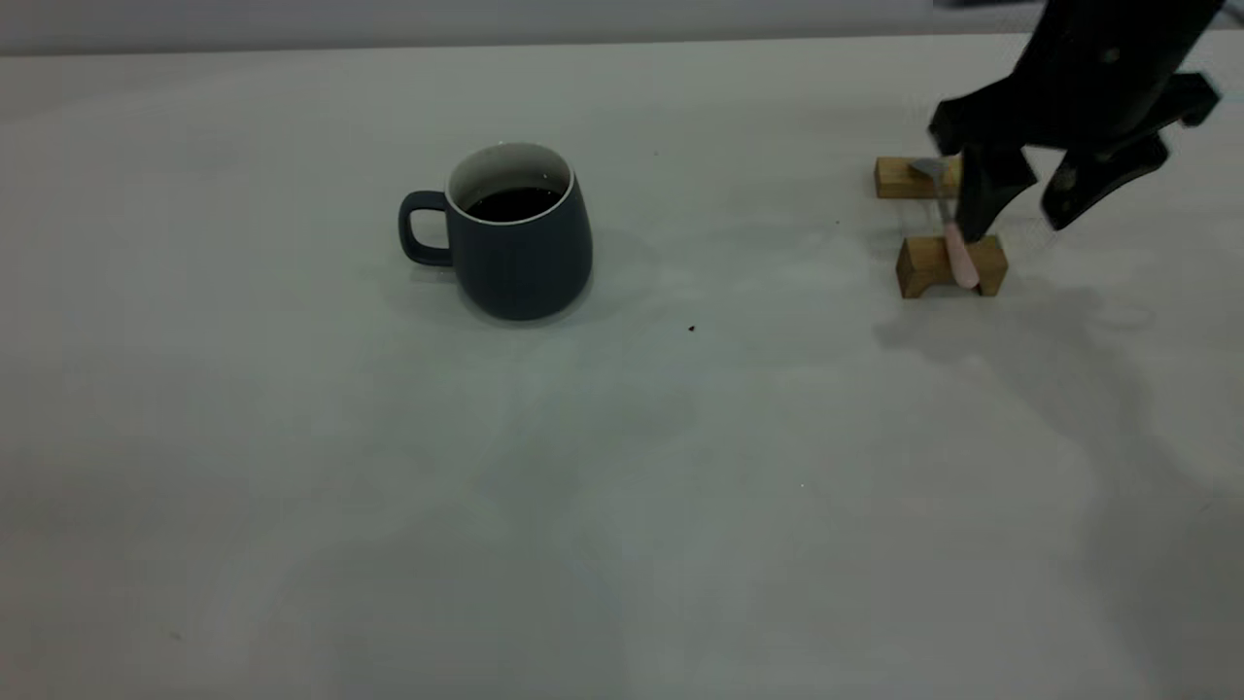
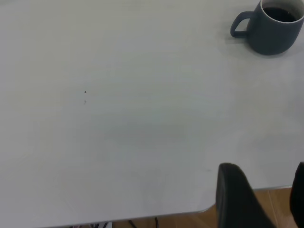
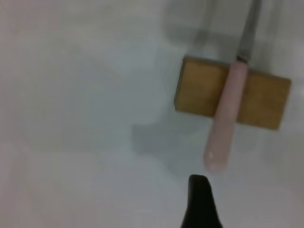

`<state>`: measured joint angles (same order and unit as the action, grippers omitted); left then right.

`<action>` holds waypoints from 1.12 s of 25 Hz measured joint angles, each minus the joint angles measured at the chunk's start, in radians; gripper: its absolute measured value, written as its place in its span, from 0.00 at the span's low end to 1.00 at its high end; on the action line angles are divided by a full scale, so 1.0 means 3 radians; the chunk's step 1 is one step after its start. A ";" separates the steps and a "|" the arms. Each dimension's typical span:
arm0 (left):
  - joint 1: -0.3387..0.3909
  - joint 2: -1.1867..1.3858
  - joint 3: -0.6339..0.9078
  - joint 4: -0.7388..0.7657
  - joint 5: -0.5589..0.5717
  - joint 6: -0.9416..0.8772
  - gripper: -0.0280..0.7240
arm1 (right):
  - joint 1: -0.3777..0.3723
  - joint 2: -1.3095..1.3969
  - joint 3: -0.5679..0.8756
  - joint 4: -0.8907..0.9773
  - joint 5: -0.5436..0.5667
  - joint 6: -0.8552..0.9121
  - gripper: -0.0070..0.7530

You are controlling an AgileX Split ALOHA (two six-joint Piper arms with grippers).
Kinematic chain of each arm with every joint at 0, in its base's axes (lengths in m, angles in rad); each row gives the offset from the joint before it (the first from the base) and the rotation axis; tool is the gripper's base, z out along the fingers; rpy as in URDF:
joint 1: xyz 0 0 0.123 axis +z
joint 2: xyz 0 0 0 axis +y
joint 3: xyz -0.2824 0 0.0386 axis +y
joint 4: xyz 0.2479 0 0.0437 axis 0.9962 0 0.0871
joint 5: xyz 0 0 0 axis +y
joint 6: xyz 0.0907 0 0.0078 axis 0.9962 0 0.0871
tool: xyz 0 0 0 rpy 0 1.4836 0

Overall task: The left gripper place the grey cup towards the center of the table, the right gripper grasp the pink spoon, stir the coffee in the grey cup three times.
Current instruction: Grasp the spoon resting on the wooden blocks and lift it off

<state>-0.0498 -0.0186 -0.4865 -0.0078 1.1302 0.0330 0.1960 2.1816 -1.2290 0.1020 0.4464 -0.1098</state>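
One big pale table (image 1: 622, 506) is holding everything. The right gripper (image 1: 1020, 194) is hanging over the pink spoon (image 1: 960, 255) with its jaws apart. The grey cup (image 1: 520, 248) with coffee (image 1: 512, 203) is sitting near the middle. The spoon is lying across two wooden blocks (image 1: 948, 265). No writing is showing anywhere. The left gripper (image 2: 259, 199) is waiting by the table's edge, jaws apart.

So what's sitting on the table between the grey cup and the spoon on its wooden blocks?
Only bare table, apart from a tiny dark speck, between the grey cup and the pink spoon; the exterior view shows it.
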 joint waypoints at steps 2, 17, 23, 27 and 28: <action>0.0000 0.0000 0.0000 0.0000 0.0000 0.0000 0.51 | 0.0014 0.0122 -0.0108 0.0002 0.0010 0.0000 0.79; 0.0000 0.0000 0.0000 0.0000 0.0000 0.0000 0.51 | 0.0012 0.0546 -0.0361 0.0011 0.0019 -0.0023 0.79; 0.0000 0.0000 0.0000 0.0000 0.0000 0.0000 0.51 | 0.0012 0.0565 -0.0369 0.0011 -0.0014 -0.0026 0.63; 0.0000 0.0000 0.0000 0.0000 0.0000 0.0000 0.51 | 0.0012 0.0571 -0.0369 0.0011 -0.0035 -0.0026 0.34; 0.0000 0.0000 0.0000 0.0000 0.0000 0.0000 0.51 | 0.0012 0.0571 -0.0369 0.0008 -0.0035 -0.0026 0.26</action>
<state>-0.0498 -0.0186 -0.4865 -0.0078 1.1302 0.0330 0.1997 2.3529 -1.3396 0.1043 0.4360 -0.1175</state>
